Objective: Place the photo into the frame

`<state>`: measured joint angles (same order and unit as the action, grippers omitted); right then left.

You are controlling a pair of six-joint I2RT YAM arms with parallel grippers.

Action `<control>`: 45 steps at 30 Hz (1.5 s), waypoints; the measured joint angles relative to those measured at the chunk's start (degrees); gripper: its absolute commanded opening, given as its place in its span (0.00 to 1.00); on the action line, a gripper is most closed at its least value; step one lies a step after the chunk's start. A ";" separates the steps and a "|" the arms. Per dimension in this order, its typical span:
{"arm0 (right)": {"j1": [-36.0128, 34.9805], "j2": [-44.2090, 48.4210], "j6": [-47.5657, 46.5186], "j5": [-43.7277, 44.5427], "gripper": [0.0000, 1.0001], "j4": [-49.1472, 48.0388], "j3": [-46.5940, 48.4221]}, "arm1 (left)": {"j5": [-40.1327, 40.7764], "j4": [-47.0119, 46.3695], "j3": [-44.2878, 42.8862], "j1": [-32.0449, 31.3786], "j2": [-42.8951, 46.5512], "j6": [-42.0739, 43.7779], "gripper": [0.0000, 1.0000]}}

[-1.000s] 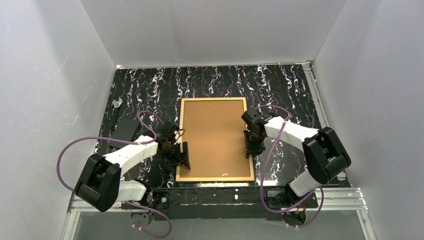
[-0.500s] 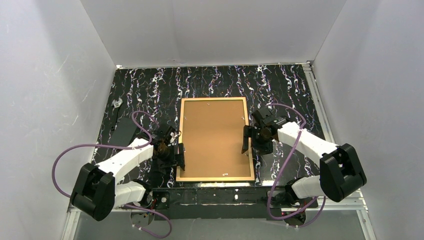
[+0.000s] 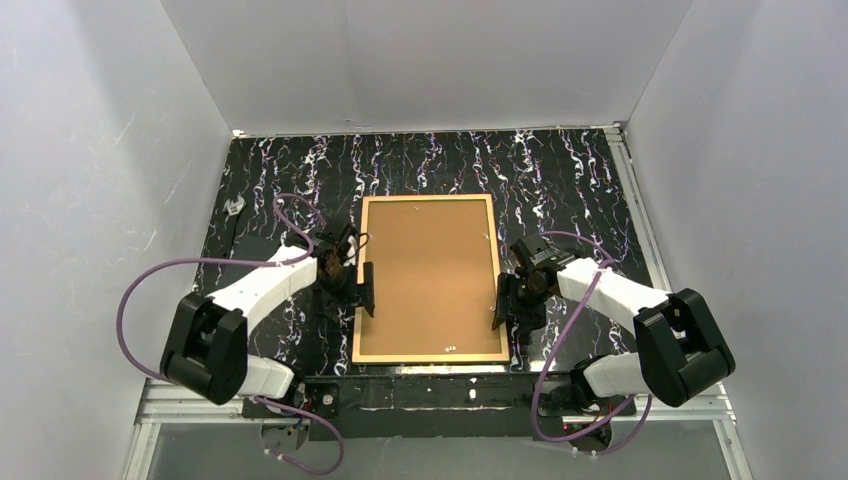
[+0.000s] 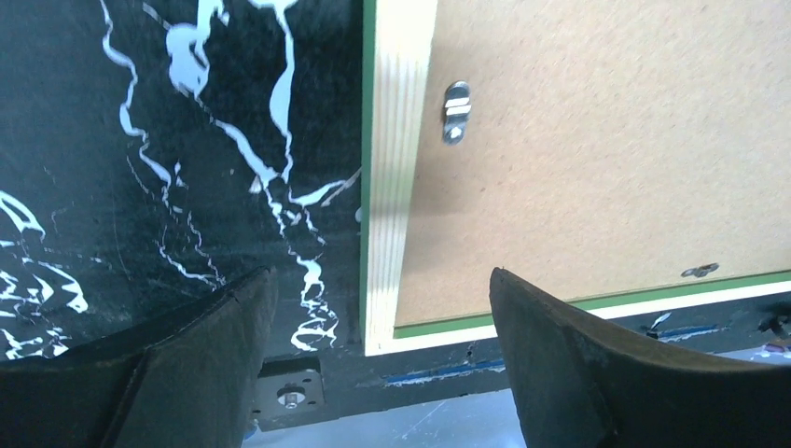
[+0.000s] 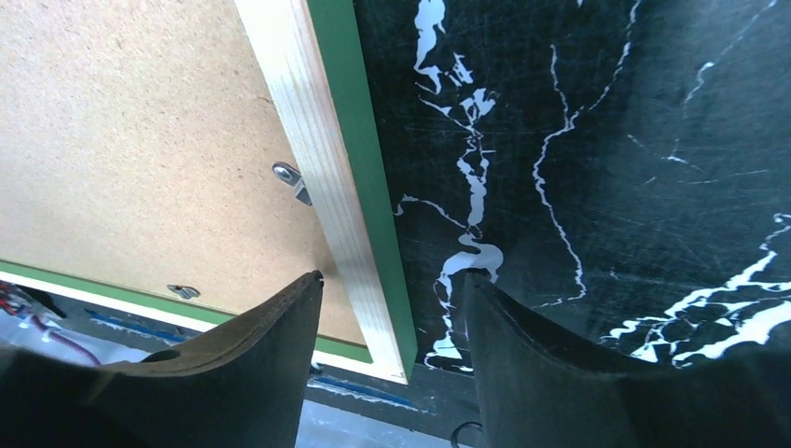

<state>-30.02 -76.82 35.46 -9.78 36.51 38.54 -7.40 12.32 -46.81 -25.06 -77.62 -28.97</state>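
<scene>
The frame (image 4: 392, 168) lies face down on the tabletop (image 3: 560, 170), and the photo is out of sight. The left fingers (image 4: 187, 364) and right fingers (image 5: 560, 373) straddle its side rails, spread and gripping nothing. Uneven closing could skew or tip it.

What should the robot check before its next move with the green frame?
1. Left tool open: ok.
2. Right tool open: ok.
3. Each tool straddles a side rail of the frame: ok.
4. Frame lies flat, back up: ok.
5. Backing board sits inside the frame: ok.
6. Photo under the board: cannot tell, none shows.
</scene>
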 measured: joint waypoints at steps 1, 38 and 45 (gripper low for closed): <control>0.02 0.09 0.17 -0.17 0.60 -0.20 -0.17 | 0.02 0.02 -0.74 0.00 -0.81 0.17 0.82; 0.07 -0.68 0.11 -3.06 0.31 -2.58 -0.92 | 3.69 -2.58 -11.56 0.00 -17.84 5.38 0.15; 0.07 -0.81 0.09 -3.26 0.31 -2.64 -0.92 | 3.50 -2.54 -11.56 0.31 -17.84 5.42 0.01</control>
<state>-29.95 -77.62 35.55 -13.04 33.87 37.63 -3.90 9.78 -58.37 -24.75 -95.46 -23.55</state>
